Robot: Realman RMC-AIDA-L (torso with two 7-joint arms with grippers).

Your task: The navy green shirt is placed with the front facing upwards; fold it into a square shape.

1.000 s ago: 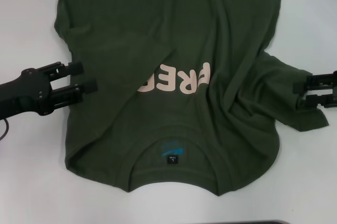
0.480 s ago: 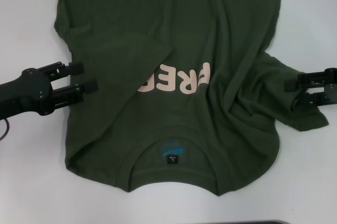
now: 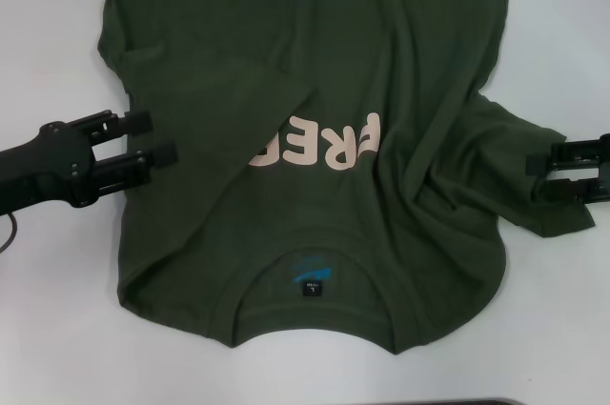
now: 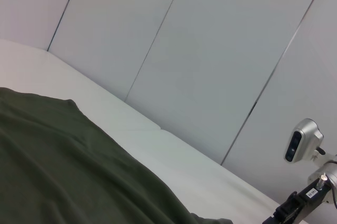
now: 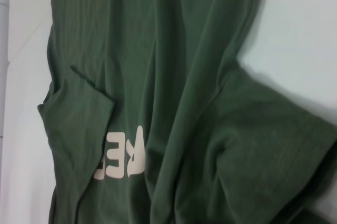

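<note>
Matt, soft cloth for the navy green shirt point(image 3: 315, 91), creased at centre right, with smooth cream print. Smooth matt white table point(image 3: 48, 329). Matt black hard plastic or metal on left gripper point(image 3: 152, 138) and right gripper point(image 3: 543, 175).

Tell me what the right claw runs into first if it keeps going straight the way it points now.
Probably the navy green shirt: the right claw points toward the robot's left, its tips over the spread sleeve. Height above the cloth is unclear, so it may skim or snag the wrinkled fabric.
</note>
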